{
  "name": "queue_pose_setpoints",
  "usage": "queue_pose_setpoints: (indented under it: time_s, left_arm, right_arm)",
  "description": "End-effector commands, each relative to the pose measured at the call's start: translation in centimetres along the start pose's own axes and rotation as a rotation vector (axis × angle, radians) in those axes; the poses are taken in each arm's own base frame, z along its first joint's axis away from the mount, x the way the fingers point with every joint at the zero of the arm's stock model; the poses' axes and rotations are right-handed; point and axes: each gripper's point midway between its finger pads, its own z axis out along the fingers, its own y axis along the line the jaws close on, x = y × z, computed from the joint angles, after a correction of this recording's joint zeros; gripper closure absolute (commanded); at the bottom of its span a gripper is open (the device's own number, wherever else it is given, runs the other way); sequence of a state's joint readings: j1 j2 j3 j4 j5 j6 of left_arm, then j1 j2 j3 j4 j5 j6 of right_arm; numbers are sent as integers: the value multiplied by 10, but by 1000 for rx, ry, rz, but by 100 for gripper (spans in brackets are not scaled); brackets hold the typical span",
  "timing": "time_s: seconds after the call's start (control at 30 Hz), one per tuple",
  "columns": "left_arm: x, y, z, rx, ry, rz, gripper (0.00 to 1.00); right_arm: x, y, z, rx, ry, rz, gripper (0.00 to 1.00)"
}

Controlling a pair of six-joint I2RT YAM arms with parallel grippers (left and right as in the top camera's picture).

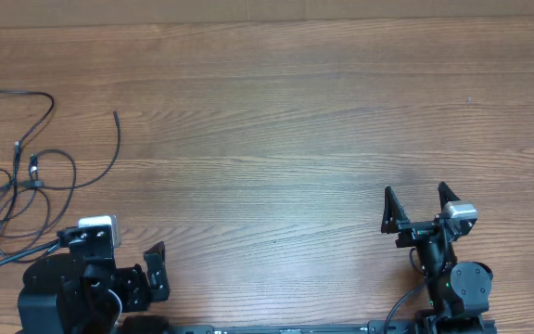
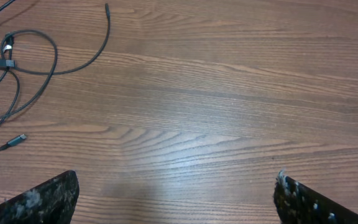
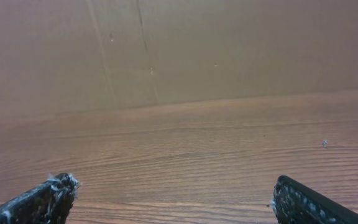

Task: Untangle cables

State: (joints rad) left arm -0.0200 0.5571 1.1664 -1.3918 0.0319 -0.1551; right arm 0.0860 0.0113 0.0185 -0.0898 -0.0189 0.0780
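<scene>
At the far left edge of the table [image 1: 276,111], one loose tangle of thin black cables [image 1: 31,178] is seen. Several small plug ends can be picked out, but the cords can't be counted for sure. Two grippers are counted: the left gripper [image 2: 176,180] and the right gripper [image 1: 415,190]. Both sets of jaws are spread fully wide, with nothing held or touched. The tangle is found near the left one, well apart from the right. A couple of strands are cut off by the overhead view's left edge. Open wood is seen across the middle and right.
</scene>
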Motion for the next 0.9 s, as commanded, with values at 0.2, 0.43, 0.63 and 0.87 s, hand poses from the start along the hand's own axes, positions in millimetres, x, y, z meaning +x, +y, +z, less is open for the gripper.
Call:
queue_pose_setpoints:
  time_s: [0.2, 0.43, 0.63, 0.87]
  left_arm:
    - [-26, -1, 6, 10, -138, -10, 0]
    - [-41, 5, 44, 11, -315, -25, 1]
    - [-38, 3, 80, 75, -481, -12, 0]
    - [-44, 0, 97, 131, -712, 26, 0]
  right_arm:
    - [2, 1, 0, -4, -3, -5, 0]
    - [2, 1, 0, -4, -3, -4, 0]
    - [2, 1, 0, -4, -3, -5, 0]
    - [2, 1, 0, -4, -3, -5, 0]
